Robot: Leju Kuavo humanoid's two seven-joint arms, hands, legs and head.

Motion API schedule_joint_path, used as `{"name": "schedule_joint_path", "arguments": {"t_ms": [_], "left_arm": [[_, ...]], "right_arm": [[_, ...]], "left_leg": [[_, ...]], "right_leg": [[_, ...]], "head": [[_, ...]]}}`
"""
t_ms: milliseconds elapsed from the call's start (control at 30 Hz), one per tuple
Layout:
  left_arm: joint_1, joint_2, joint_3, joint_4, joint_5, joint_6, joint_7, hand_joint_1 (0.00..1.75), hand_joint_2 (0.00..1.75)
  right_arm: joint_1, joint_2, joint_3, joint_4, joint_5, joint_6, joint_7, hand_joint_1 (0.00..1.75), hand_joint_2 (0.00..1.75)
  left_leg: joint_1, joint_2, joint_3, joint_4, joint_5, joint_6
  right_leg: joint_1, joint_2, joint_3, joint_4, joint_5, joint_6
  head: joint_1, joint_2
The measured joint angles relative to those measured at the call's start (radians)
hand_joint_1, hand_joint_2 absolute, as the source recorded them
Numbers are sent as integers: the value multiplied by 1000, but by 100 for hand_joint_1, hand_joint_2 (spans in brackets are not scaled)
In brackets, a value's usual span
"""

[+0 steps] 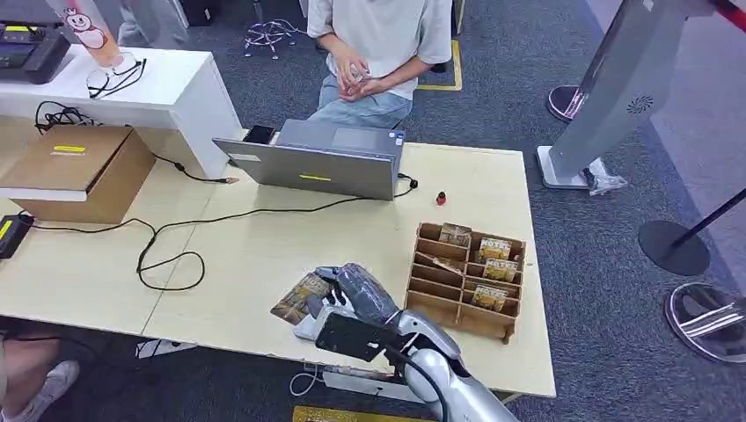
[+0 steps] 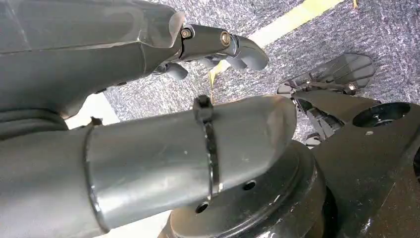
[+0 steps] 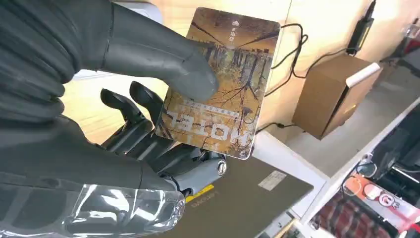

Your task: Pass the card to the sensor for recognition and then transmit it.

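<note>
**Card in the right hand, low centre of the head view**

The right hand (image 1: 352,294) holds one card (image 1: 302,297), thumb pressed on its face, fingers behind. The card sticks out toward frame left, long axis at a slant to the table (image 1: 264,255) edge. The left hand (image 2: 198,47) hangs over carpet, fingers loosely curled, holding nothing. One wooden card rack (image 1: 466,280) sits just right of the hand; one laptop (image 1: 321,158) lies above. I cannot pick out the sensor.

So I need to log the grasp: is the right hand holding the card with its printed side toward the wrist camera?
Yes, the right hand pinches the card, printed side showing.
</note>
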Motion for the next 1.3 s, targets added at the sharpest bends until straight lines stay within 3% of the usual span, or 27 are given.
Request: {"name": "schedule_joint_path", "arguments": {"t_ms": [767, 1300], "left_arm": [[-1, 0, -18, 0, 14, 0, 10, 0, 0], [-3, -2, -25, 0, 18, 1, 26, 0, 0]], "right_arm": [[-13, 8, 7, 114, 10, -14, 39, 175, 175], [-29, 13, 16, 189, 92, -62, 79, 175, 175]], "left_leg": [[0, 0, 0, 0, 0, 0], [0, 0, 0, 0, 0, 0]], "right_leg": [[0, 0, 0, 0, 0, 0], [0, 0, 0, 0, 0, 0]], "head": [[0, 0], [0, 0]]}}
